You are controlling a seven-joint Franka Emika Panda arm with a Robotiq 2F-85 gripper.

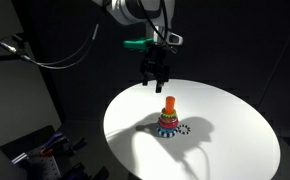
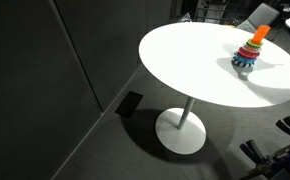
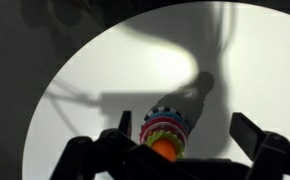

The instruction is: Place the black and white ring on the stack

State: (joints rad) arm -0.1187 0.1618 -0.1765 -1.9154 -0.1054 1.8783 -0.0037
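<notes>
The fingers (image 3: 253,135) sit closest to the wrist camera. They are two dark shapes at the lower edge of that view, spread wide apart and gripping nothing. The top of the stack (image 3: 166,138) shows in the gap between them, lower down on the surface.

In an exterior view the dark grey floor (image 2: 75,150) takes up most of the picture. A round white foot (image 2: 180,132) stands on it, and a single column rises from the foot to the round white surface (image 1: 225,145). The white arm (image 1: 135,12) enters from the top of an exterior view, with a green part (image 1: 135,43) near its wrist. Its fingers hang in the air above the surface, higher than the peg and a little behind it, touching nothing. The arm's shadow falls across the white top in front of the stack.

The stack (image 1: 169,116) stands upright near the middle of the surface. An orange peg rises above red, green and other coloured rings. In an exterior view (image 2: 251,48) it stands toward the far side, with a darker bluish bottom.

The black and white ring (image 1: 182,129) lies flat on the surface at the foot of the stack, touching its bottom. Its patches stick out past the base on one side. In the wrist view the ring (image 3: 163,110) curves along the far edge of the coloured rings. I cannot tell whether it lies around the base or only against it.
</notes>
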